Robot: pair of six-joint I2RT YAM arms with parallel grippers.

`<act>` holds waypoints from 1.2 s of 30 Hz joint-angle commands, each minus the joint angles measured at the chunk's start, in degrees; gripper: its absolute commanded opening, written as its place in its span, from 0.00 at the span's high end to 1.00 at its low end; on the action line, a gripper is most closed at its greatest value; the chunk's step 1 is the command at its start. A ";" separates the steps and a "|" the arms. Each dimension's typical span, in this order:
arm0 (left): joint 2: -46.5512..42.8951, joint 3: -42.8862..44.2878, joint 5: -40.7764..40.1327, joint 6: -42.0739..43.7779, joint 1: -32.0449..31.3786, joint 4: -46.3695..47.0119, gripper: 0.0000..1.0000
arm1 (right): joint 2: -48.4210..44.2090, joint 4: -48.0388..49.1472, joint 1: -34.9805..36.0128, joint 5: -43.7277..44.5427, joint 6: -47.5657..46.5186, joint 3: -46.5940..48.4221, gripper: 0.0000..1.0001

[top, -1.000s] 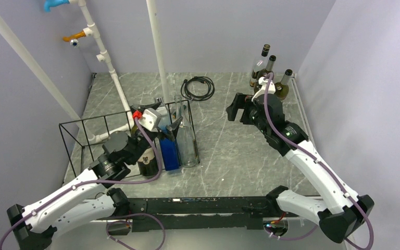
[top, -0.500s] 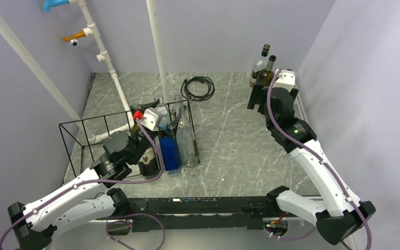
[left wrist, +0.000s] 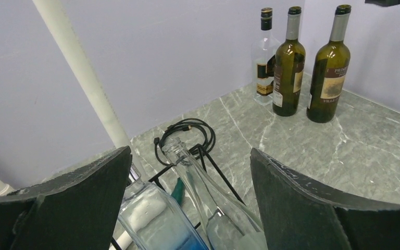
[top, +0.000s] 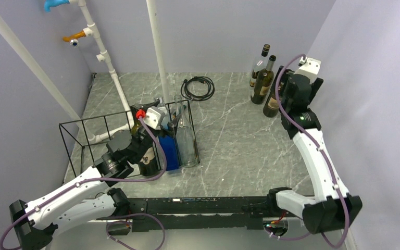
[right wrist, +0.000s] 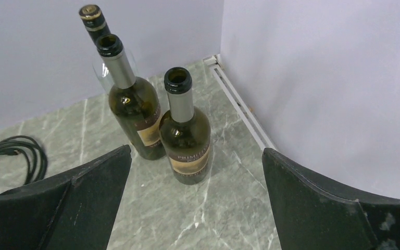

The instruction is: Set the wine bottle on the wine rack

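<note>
The black wire wine rack (top: 83, 136) stands at the left. A dark bottle (top: 147, 162), a blue-tinted bottle (top: 170, 152) and a clear bottle (top: 187, 141) stand in its right end. My left gripper (top: 173, 126) hovers open above them; the left wrist view shows its jaws (left wrist: 190, 151) wide apart over the clear bottle's neck (left wrist: 185, 159). Three wine bottles stand in the back right corner. My right gripper (top: 284, 91) is open just above and in front of the nearest, an uncorked green bottle (right wrist: 187, 136), which shows between its spread jaws (right wrist: 196, 151) without touching them.
A second green bottle (right wrist: 134, 112) and a clear bottle (right wrist: 97, 36) stand behind the uncorked one. The right wall (right wrist: 317, 78) is close beside them. A coiled black cable (top: 198, 87) lies at the back middle. White pipes (top: 156, 47) rise behind the rack.
My right arm has swung from the table's middle to the back right corner, and its gripper now faces the three bottles. My left gripper has hardly moved.
</note>
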 commanded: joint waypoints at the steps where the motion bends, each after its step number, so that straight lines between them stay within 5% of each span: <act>1: -0.59 0.21 -2.63 0.49 -0.30 2.99 0.11 | 4.99 4.00 -2.05 -2.33 -2.77 4.90 0.01; 25: -0.59 -0.28 -3.99 1.96 -0.22 4.72 0.12 | 33.00 -1.68 -9.96 -11.75 2.06 21.37 0.01; 36: -0.79 -0.35 -4.27 2.68 -0.29 4.96 0.12 | 32.21 0.35 -10.30 -12.54 0.77 16.92 0.32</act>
